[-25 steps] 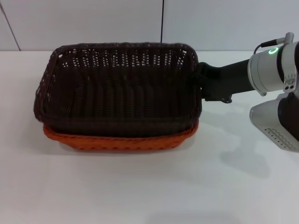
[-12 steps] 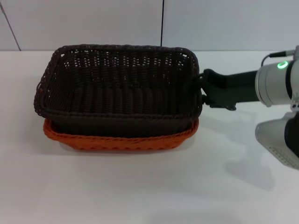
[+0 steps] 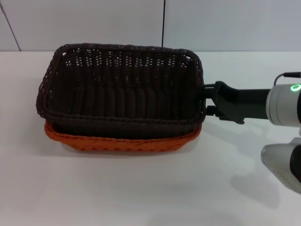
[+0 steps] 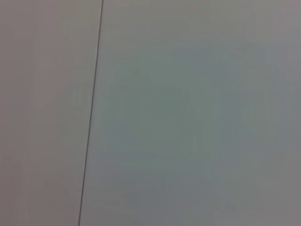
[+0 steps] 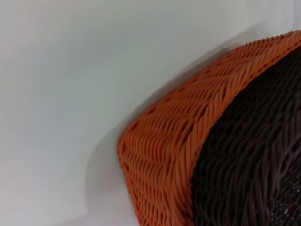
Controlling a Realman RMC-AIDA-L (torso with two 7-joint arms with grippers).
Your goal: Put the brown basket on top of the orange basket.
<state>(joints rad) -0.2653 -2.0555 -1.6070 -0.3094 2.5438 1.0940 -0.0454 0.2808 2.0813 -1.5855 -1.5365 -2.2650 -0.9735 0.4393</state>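
The brown basket (image 3: 120, 89) sits nested on top of the orange basket (image 3: 117, 141), whose rim shows below it along the front and sides. My right gripper (image 3: 208, 99) is at the brown basket's right rim, and its jaws stand apart with a gap between them. The right wrist view shows the orange basket's wall (image 5: 164, 155) with the brown basket (image 5: 254, 155) resting inside it. My left gripper is out of view; its wrist view shows only a plain pale surface with a dark seam.
The baskets stand on a white table (image 3: 141, 188). A pale wall with a dark vertical seam (image 3: 163, 21) rises behind the table. The right arm's silver body (image 3: 284, 103) reaches in from the right edge.
The brown basket has settled level onto the orange one. My right arm has dropped lower and drawn back to the right, and its jaws have parted at the rim.
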